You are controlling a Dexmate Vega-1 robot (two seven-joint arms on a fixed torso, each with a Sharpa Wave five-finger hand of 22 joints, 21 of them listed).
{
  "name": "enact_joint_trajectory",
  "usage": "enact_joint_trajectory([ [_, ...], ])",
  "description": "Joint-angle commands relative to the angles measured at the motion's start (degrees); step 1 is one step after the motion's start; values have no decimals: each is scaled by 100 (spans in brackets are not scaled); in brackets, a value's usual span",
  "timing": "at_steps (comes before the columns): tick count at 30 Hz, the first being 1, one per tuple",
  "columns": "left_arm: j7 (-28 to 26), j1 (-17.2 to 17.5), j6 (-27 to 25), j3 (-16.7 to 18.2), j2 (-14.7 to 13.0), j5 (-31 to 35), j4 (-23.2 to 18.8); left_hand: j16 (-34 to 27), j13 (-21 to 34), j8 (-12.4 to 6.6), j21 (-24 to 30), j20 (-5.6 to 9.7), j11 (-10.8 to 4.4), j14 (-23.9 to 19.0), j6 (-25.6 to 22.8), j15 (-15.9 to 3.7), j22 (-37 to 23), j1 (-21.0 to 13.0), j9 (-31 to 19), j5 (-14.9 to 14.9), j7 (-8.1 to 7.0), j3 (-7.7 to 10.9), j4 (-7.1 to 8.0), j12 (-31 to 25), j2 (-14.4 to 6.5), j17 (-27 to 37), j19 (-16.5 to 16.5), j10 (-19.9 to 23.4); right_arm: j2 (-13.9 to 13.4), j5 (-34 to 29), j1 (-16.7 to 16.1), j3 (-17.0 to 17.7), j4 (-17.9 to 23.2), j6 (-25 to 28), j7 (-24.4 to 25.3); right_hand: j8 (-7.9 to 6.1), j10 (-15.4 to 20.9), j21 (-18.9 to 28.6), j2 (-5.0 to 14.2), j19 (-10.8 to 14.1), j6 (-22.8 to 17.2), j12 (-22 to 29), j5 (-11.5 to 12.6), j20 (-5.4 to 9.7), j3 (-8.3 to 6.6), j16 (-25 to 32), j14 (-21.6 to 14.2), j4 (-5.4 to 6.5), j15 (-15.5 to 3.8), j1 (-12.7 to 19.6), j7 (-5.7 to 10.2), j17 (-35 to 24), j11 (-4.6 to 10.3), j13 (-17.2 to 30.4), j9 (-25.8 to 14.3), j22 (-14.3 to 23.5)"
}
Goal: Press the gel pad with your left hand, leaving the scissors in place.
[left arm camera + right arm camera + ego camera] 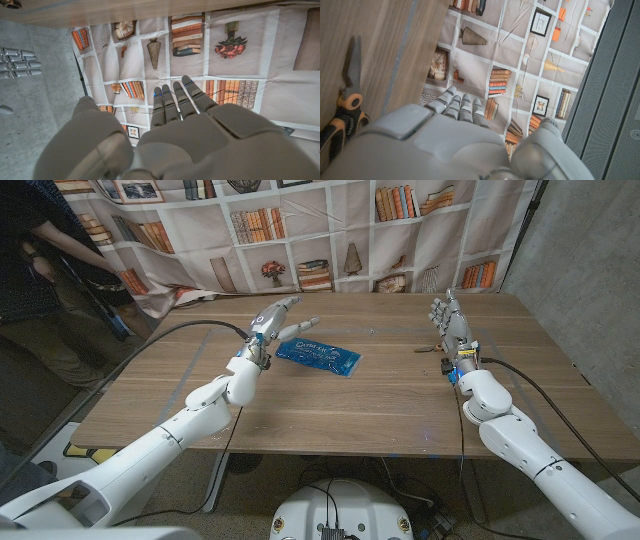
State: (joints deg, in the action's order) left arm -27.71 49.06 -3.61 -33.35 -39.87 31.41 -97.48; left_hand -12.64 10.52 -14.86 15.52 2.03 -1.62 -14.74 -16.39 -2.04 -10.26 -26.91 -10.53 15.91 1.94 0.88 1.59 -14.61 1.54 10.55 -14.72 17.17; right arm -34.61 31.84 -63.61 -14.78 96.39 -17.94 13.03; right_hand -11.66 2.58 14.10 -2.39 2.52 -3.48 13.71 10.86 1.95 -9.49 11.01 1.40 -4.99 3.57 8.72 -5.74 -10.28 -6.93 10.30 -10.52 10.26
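Wooden counter [330, 405] spans the frame's middle. Left robot hand [277, 318], fingers spread and empty, hovers upper left, just beside the blue gel pad [318, 357], seemingly poised to press. Right robot hand [449, 317], also open-fingered and holding nothing, stands at right near the scissors [344, 102], apparently keeping off them.

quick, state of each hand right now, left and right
Left hand: open, fingers extended, holding nothing, by the blue gel pad.
Right hand: open, fingers upright, holding nothing; the scissors lie beside it.
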Motion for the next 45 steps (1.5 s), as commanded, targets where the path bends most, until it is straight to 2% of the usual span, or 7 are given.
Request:
enact_joint_trajectory([
  [1,155,-108,-733,-319,-44,546,-195,21,28,13,-28,74,-31,-41,-31,-97,-18,-11,-12,-2,-15,-25,38,30,3,11,18,32,-120,-46,-295,203,315,97,175,-1,53,-22,-38,59,-35,3,8,137,34,-1,-44,6,29,-10,15,-18,-5,21,-32,26],
  [11,640,-258,-1224,-575,-11,708,-251,62,28,54,-80,46,-51,9,-11,-85,-18,41,-12,1,-38,-59,70,84,1,11,95,-20,-70,1,-319,214,286,123,153,-1,62,-36,-39,65,-53,-8,13,135,51,-5,-54,17,41,-38,12,-19,-6,21,-32,27],
  [18,1053,-383,-1488,-751,-77,882,-394,67,29,43,-104,53,-57,-25,-120,-99,-17,118,-13,2,-61,-115,107,77,35,11,102,74,-58,1,-267,188,286,190,144,-51,128,-50,-3,84,-216,-1,24,152,62,-3,-77,45,-17,-82,67,-23,69,21,-32,30],
  [31,1523,-511,-1418,-1018,-110,843,-219,49,30,36,-111,50,-91,-139,-261,-140,-17,230,-14,9,-114,-196,165,78,72,10,41,190,-74,-38,-174,150,322,371,203,-46,123,-62,21,88,-236,-16,29,160,69,-12,-66,64,-10,-112,61,-25,45,20,-31,31],
  [42,1924,-503,-1475,-1157,-219,952,-389,30,31,7,-101,66,-139,-302,-495,-164,-16,320,-14,30,-121,-275,218,55,94,6,-89,412,-129,-66,-228,201,457,459,294,-36,122,-74,36,89,-238,-29,35,164,76,-17,-65,74,-11,-130,66,-24,37,20,-31,32],
  [45,2018,-495,-1473,-1181,-241,961,-401,29,31,-3,-96,65,-113,-336,-558,-163,-16,333,-14,37,-120,-290,226,46,99,4,-128,472,-147,-78,-240,211,482,483,307,-32,120,-78,38,87,-235,-33,36,162,79,-19,-65,76,-10,-134,59,-24,40,20,-31,32],
])
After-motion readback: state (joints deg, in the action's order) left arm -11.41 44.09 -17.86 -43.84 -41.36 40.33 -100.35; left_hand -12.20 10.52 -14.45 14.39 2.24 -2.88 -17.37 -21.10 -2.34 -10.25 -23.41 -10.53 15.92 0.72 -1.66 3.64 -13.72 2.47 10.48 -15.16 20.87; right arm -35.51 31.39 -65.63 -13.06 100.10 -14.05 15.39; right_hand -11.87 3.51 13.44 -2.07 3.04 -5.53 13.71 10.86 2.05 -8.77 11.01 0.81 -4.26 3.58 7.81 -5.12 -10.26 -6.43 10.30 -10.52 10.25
